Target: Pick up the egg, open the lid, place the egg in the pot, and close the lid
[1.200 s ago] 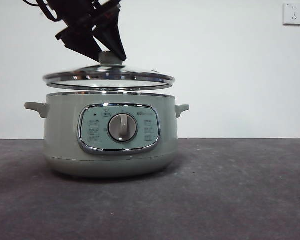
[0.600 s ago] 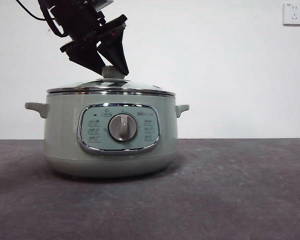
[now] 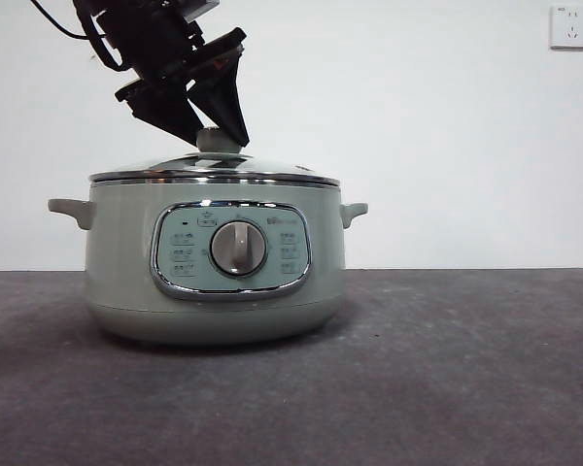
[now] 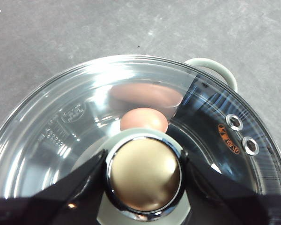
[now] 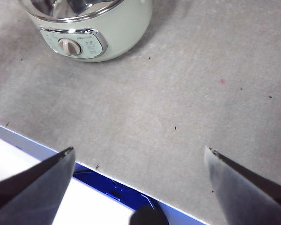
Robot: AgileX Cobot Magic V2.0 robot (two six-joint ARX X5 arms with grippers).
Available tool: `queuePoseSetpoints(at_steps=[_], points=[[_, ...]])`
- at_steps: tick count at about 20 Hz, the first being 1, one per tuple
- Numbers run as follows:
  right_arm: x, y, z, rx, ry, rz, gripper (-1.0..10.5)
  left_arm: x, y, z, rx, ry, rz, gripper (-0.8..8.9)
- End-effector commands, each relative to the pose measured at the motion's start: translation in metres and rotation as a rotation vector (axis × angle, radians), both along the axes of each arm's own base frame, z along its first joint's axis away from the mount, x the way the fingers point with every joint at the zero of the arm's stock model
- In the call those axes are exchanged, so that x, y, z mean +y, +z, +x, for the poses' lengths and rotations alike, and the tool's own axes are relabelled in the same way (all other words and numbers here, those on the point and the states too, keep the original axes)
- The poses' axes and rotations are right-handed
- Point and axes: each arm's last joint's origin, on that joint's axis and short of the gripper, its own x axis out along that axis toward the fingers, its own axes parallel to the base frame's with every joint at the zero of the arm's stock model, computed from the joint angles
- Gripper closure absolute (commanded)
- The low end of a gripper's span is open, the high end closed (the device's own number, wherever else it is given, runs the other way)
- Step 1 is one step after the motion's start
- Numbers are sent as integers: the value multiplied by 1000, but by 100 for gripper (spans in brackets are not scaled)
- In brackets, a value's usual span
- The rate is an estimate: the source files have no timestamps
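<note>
The sage-green pot point(image 3: 126, 262) stands left of centre on the grey table. The glass lid point(image 3: 214, 171) sits level on its rim. My left gripper point(image 3: 214, 131) comes down from the upper left, and its jaws close on the lid's knob point(image 3: 214, 141). In the left wrist view the jaws press both sides of the knob point(image 4: 144, 176). The reddish-brown egg point(image 4: 144, 119) lies inside the pot, seen through the lid point(image 4: 61, 122). My right gripper point(image 5: 140, 154) is open and empty, away from the pot point(image 5: 117, 33) and over the table's front edge.
A white wall socket point(image 3: 570, 26) is at the top right of the wall. Two pot handles stick out beyond the lid. The table's blue front edge point(image 5: 107, 185) runs under my right gripper. Bare grey table lies right of the pot.
The lid, held above the pot a second ago, has come down with my left gripper and now rests on the rim. It has barely moved in the last half second.
</note>
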Motion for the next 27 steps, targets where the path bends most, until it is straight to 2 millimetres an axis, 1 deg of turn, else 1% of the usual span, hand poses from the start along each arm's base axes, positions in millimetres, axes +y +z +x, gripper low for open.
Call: queuePoseSetpoints(at_steps=[1, 4, 7, 9, 11, 12, 14, 15, 17, 19, 22, 24, 26, 27], points=[[0, -2, 1, 1, -11, 1, 478, -1, 6, 0, -18, -17, -13, 453], [0, -2, 1, 1, -12, 1, 478, 0, 10, -2, -27, -14, -18, 453], [0, -2, 1, 1, -12, 2, 478, 3, 18, -6, -48, -11, -28, 453], [0, -2, 1, 1, -12, 2, 478, 6, 27, -13, -53, -10, -30, 453], [0, -2, 1, -1, -12, 3, 478, 12, 39, -25, -44, -9, -26, 453], [1, -1, 1, -3, -11, 4, 478, 16, 45, -33, -37, -8, -23, 453], [1, 0, 2, -16, -9, 12, 478, 26, 60, -56, -2, -1, -25, 453], [2, 0, 2, -24, -8, 18, 478, 33, 67, -71, 34, 0, -41, 454], [3, 1, 4, -37, -3, 23, 478, 44, 84, -103, 83, -49, -94, 456], [3, 2, 4, -44, -1, 25, 478, 55, 99, -133, 90, -103, -144, 468], [3, 2, 4, -45, 4, 20, 478, 71, 117, -171, 48, -134, -192, 468], [3, 2, 4, -45, 5, 20, 478, 79, 123, -189, 30, -136, -198, 468], [3, 2, 4, -45, 5, 20, 478, 85, 125, -201, 32, -136, -197, 468], [3, 2, 4, -44, 5, 20, 478, 86, 125, -204, 38, -135, -195, 468]])
